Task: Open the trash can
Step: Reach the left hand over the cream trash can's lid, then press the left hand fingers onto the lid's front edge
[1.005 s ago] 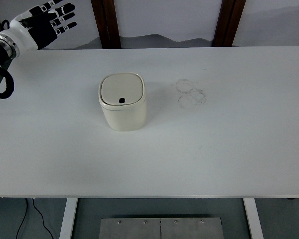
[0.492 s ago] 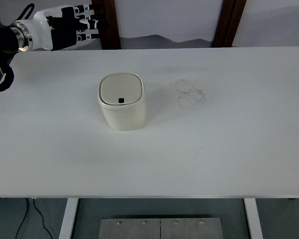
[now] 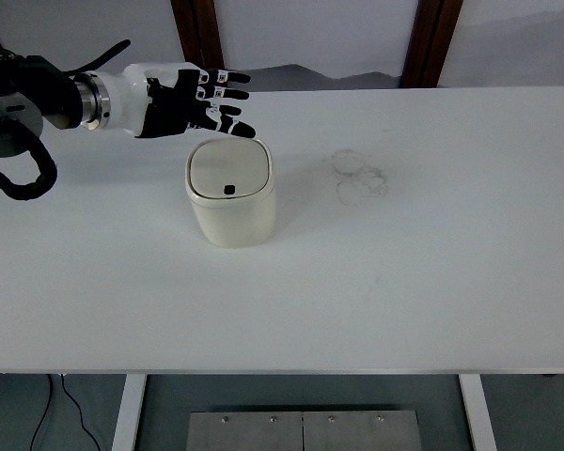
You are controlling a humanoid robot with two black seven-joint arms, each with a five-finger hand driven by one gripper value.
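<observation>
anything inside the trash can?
Can't tell. The trash can lid is shut, hiding the inside. Left hand hovers behind it, fingers spread.

The white table (image 3: 432, 282) carries a cream trash can (image 3: 231, 202) and faint ring marks (image 3: 359, 177).

Cream trash can (image 3: 231, 195), white table (image 3: 432, 272), black-and-white left robot hand (image 3: 183, 101)

Bare table (image 3: 432, 282) around trash can (image 3: 231, 193)
</observation>
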